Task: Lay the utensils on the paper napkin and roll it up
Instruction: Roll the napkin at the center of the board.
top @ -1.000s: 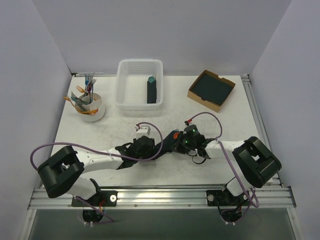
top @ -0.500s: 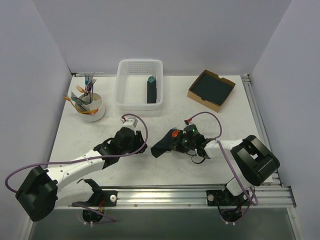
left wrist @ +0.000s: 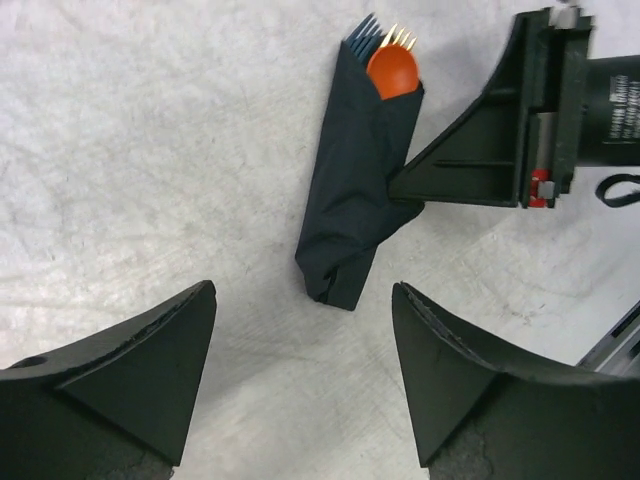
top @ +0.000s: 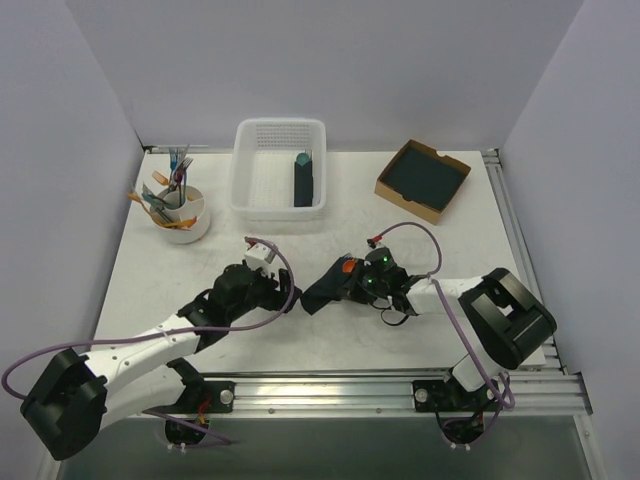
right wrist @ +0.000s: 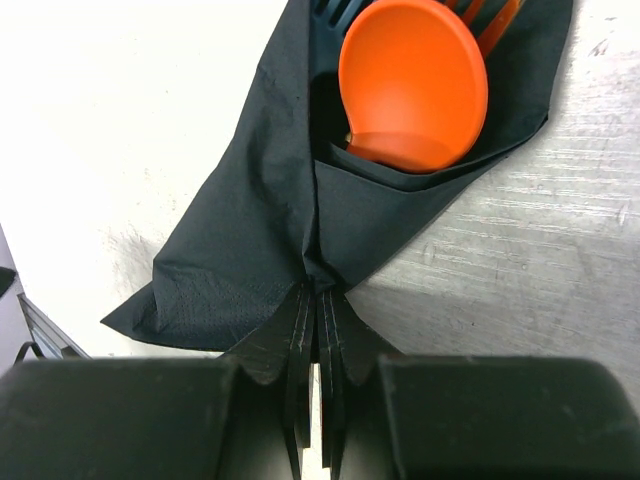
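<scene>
The right arm reaches left, low over the counter (left wrist: 150, 150). Its tool (right wrist: 316, 300) pinches a side fold of the rolled napkin (right wrist: 250, 250) lying mid-counter, with orange utensils (right wrist: 415, 80) showing at the top. The left arm stretches toward the roll's lower end, its tool (left wrist: 302, 290) spread and stopping short of it.

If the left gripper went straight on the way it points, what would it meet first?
The left gripper would probably meet the napkin first, just ahead, pinched by the right gripper; depth is unclear.

Blk/wht arms (top: 140, 345) w/ purple cables (top: 412, 227), green LEDs (top: 379, 263).
</scene>
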